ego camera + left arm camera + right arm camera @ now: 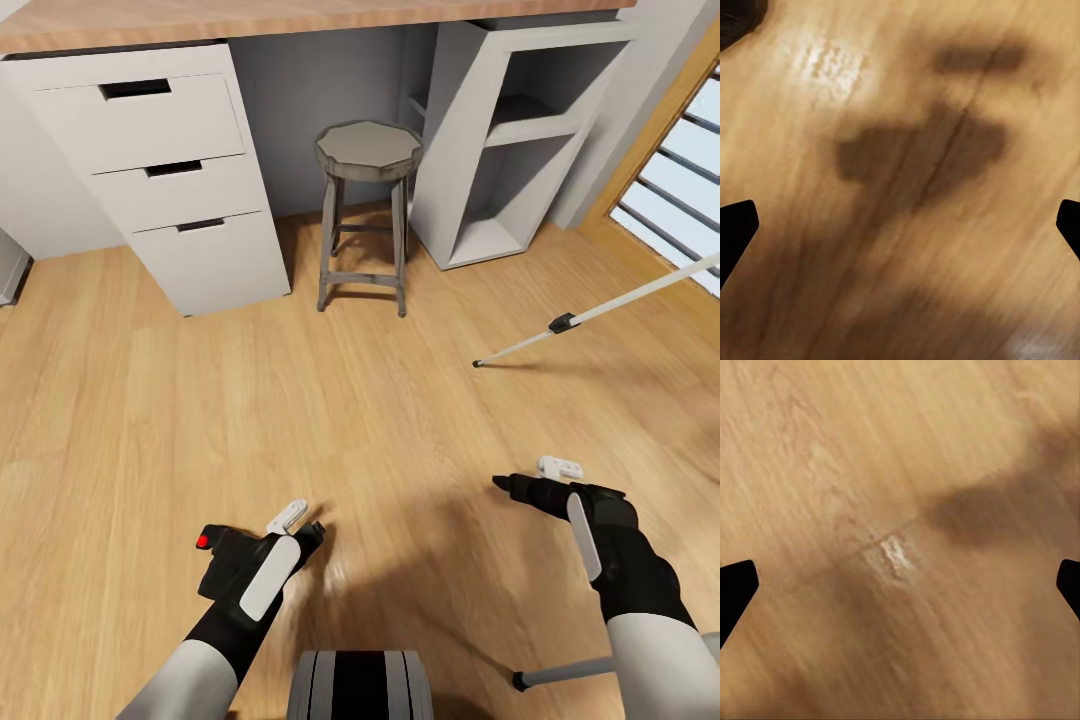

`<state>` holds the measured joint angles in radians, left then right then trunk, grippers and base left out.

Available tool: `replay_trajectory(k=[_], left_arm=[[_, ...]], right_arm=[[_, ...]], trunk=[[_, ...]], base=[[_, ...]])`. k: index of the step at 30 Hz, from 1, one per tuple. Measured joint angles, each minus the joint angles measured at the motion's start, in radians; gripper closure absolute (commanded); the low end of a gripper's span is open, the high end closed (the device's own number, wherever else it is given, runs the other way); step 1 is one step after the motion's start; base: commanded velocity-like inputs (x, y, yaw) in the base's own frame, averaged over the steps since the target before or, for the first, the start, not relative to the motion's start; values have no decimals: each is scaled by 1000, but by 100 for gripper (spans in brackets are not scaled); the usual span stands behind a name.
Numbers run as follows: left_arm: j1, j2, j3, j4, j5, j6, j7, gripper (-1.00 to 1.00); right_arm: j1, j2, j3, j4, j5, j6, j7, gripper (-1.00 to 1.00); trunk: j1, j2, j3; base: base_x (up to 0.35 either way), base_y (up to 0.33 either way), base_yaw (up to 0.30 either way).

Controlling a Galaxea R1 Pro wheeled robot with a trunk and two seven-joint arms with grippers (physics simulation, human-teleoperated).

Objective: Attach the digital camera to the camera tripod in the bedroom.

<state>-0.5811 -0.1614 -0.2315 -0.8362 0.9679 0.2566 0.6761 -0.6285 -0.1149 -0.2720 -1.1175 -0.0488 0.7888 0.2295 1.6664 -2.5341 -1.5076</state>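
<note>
So the robot is standing on the light wood floor (150,400) facing a worktop (250,15) with a white drawer unit (160,170) under it on one side, a white open shelf unit (500,140) on the other, and a grey four-legged stool (368,205) sitting between them. The left tool (305,525) is hanging low over the floor, and in the left wrist view its two black fingertips (735,232) are sitting far apart at the edges with nothing but shadowed wood between them – so it's spread wide and carrying nothing. The digital camera (222,560) is showing as a black boxy thing with a red button right up against the left wrist; it's overlapping the arm in the view, but it's just lying on the floor there. The right tool (525,480) is pointing inward over the floor, and the right wrist view is showing the same story – fingertips (736,589) wide apart, bare floor between. The camera tripod (600,312) is off to the right near the wood-framed window (670,170): one silver-white leg is slanting down to a black foot on the floor, and another leg end is poking in by the right arm.
</note>
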Motion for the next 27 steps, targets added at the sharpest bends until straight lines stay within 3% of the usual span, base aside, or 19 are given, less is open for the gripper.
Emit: replay_trajectory(k=[16,17,18,20,27], left_arm=[[0,0,3,8,-1,-1,0,-100],[0,0,9,55,13,-146,7,-100],[0,-1,11,75,17,-177,9,-100],[0,-4,15,122,18,-222,11,-100],[0,-8,16,163,10,-318,5,-100]], right_arm=[[0,-8,-1,0,9,0,25,-100],[0,-8,0,3,12,2,25,-100],[0,-8,0,4,12,2,25,-100],[0,-8,0,5,11,2,25,-100],[0,-8,3,10,9,2,25,-100]], trunk=[[0,0,0],[0,0,0],[0,0,0],[0,0,0],[0,0,0]], base=[[0,0,0],[0,0,0],[0,0,0],[0,0,0],[0,0,0]])
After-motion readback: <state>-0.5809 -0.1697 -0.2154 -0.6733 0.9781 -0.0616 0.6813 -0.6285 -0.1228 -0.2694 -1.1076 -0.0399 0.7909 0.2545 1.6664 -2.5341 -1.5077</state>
